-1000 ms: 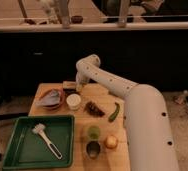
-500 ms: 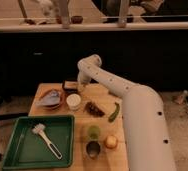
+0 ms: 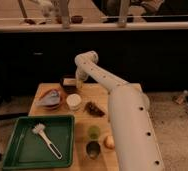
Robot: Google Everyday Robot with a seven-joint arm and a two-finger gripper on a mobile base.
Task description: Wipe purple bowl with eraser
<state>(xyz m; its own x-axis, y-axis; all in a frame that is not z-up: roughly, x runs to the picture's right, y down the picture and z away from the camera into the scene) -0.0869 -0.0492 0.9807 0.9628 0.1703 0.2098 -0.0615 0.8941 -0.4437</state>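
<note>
The white arm reaches up from the lower right of the frame and bends at its elbow above the far edge of the wooden tabletop (image 3: 122,89). Its hand (image 3: 77,83) hangs down just right of the purple bowl (image 3: 68,83), a dark round shape near the back of the tabletop, above centre-left in the frame. The hand is pinched shut. It sits close to the bowl, and the eraser itself, a pale-topped block, shows against the bowl just left of the hand, but whether the hand holds it I cannot say for sure.

The hand's place at the bowl's rim suits work there: low, close, coming in from the side so the arm does not sweep over the other things.

In front of the bowl stands a small white cup (image 3: 73,101), and to its left a shallow orange-rimmed dish (image 3: 49,98) with a blue-grey inside. A dark brownish lump (image 3: 94,108) lies right of the cup. Lower down, a green cup (image 3: 93,131), a dark tin (image 3: 92,149) and a pale round thing (image 3: 109,142) sit near the arm's thick lower section. A green tray (image 3: 17,150) at lower left carries a white brush (image 3: 46,139).

The room is dim. Behind the tabletop runs a dark wall of cabinets, with a lit counter (image 3: 147,22) along the top of the frame.
</note>
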